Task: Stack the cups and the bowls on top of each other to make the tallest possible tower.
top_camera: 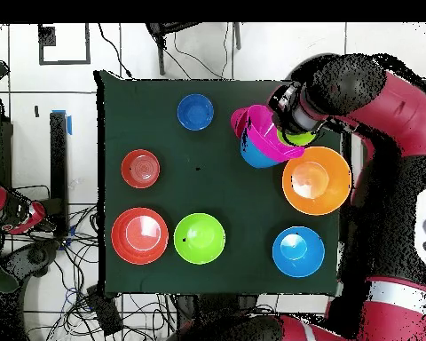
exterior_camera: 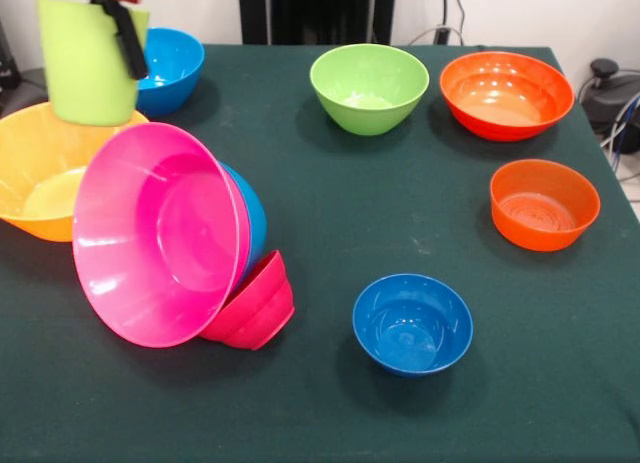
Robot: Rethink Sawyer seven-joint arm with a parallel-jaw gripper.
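I have the gripper [exterior_camera: 118,23] up at the table's edge, one black finger [exterior_camera: 127,38] down the lime cup's [exterior_camera: 88,61] side, jaws closed on the cup and holding it off the cloth, above the big yellow-orange bowl [exterior_camera: 35,173]. No tower standing: the large pink bowl [exterior_camera: 155,233] lies tipped on its side, mouth toward the front camera, a medium blue bowl [exterior_camera: 253,215] nested behind it, and a small crimson bowl [exterior_camera: 255,303] leans against both. They crowd the yellow-orange bowl; a blue bowl [exterior_camera: 172,68] sits just behind the cup. Upright and well apart: green bowl [exterior_camera: 369,88], large red-orange bowl [exterior_camera: 506,95], smaller orange bowl [exterior_camera: 544,204], small blue bowl [exterior_camera: 412,323]. Green table [exterior_camera: 330,203] centre is open; near edge is bare too.
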